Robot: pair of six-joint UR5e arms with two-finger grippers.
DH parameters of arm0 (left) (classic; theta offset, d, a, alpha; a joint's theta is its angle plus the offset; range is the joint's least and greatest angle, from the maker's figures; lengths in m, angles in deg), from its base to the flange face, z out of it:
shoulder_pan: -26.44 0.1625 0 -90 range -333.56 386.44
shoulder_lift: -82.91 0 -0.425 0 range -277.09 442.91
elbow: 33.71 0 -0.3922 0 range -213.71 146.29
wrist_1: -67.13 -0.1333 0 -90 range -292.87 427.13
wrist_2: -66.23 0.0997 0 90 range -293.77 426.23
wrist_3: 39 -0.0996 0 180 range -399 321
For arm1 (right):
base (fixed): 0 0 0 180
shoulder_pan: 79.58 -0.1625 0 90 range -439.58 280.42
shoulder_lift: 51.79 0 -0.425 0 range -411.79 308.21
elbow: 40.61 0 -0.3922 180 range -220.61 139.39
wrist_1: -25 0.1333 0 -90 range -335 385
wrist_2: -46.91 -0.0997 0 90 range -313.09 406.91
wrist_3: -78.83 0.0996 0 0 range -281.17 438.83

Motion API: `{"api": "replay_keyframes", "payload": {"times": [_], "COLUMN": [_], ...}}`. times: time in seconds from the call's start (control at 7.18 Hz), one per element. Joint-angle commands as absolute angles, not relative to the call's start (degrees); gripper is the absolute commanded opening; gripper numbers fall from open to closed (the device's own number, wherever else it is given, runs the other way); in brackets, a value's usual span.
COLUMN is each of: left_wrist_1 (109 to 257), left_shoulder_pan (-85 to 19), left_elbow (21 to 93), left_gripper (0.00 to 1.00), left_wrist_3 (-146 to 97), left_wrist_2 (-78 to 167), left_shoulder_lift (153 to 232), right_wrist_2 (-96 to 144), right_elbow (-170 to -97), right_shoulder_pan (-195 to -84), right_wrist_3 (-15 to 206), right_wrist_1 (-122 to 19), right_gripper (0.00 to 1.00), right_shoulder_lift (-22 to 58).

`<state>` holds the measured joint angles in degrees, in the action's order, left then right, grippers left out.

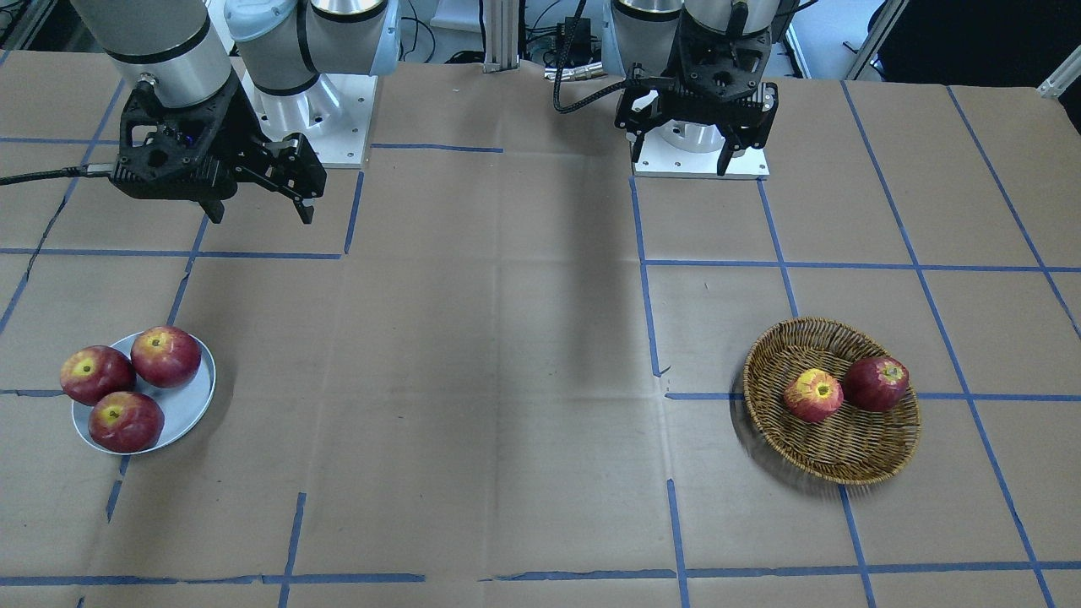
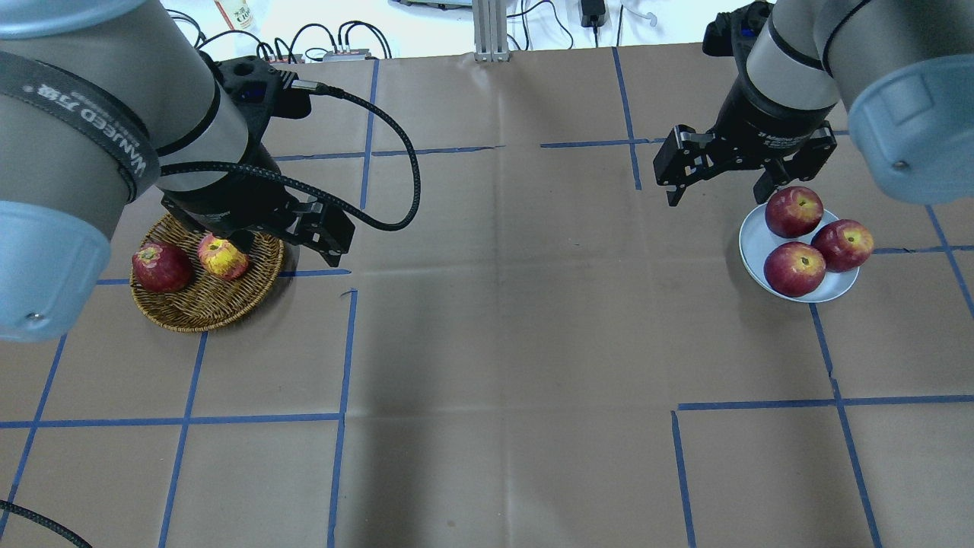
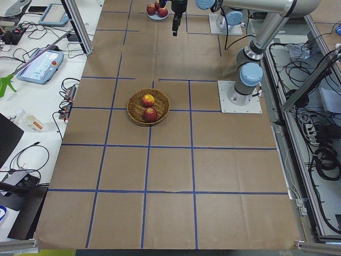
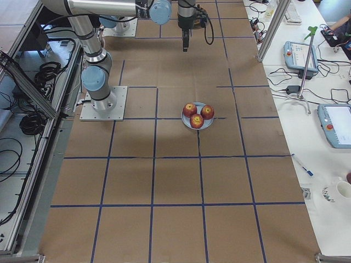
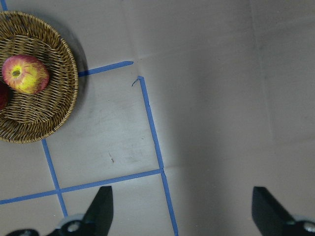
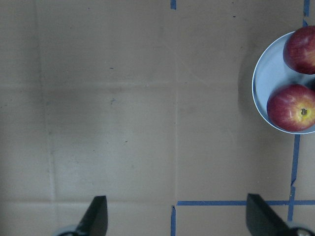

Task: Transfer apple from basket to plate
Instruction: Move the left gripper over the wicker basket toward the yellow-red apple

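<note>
The pale streaky apple (image 1: 813, 395) with a yellow top lies in the wicker basket (image 1: 844, 473) beside a darker red apple (image 1: 877, 382). It also shows in the overhead view (image 2: 222, 257) and in the left wrist view (image 5: 24, 73). My left gripper (image 2: 293, 243) is open and empty. It hangs above the table just beside the basket (image 2: 205, 312), toward the table's middle. The pale grey-blue plate (image 2: 753, 243) holds three dark-red apples (image 2: 794, 269). My right gripper (image 2: 715, 196) is open and empty, up above the table beside the plate (image 6: 263, 83).
The table is brown cardboard with a grid of blue tape lines (image 1: 646, 312). Both arm bases (image 1: 701, 160) stand at the robot's edge. Desks with cables and tablets (image 3: 40, 64) flank the table in the side views.
</note>
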<state>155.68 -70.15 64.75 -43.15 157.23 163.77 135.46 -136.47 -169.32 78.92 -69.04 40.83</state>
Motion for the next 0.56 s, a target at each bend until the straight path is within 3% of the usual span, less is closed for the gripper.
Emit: {"api": "replay_keyframes", "payload": {"times": [0.0,0.42], "left_wrist_1": [155.89,155.99], "left_shoulder_pan": [-70.06,-70.06], "left_elbow": [64.73,64.73], "left_gripper": [1.0,1.0], "left_wrist_3": [-41.3,-39.26], "left_wrist_2": [157.46,157.46], "left_shoulder_lift": [164.03,162.88], "right_wrist_2": [135.42,135.42], "right_elbow": [-136.49,-136.58], "right_shoulder_pan": [-169.32,-169.32], "right_wrist_3": [78.92,78.92], "right_wrist_1": [-69.04,-69.04], "right_gripper": [1.0,1.0], "right_shoulder_lift": [40.85,40.85]}}
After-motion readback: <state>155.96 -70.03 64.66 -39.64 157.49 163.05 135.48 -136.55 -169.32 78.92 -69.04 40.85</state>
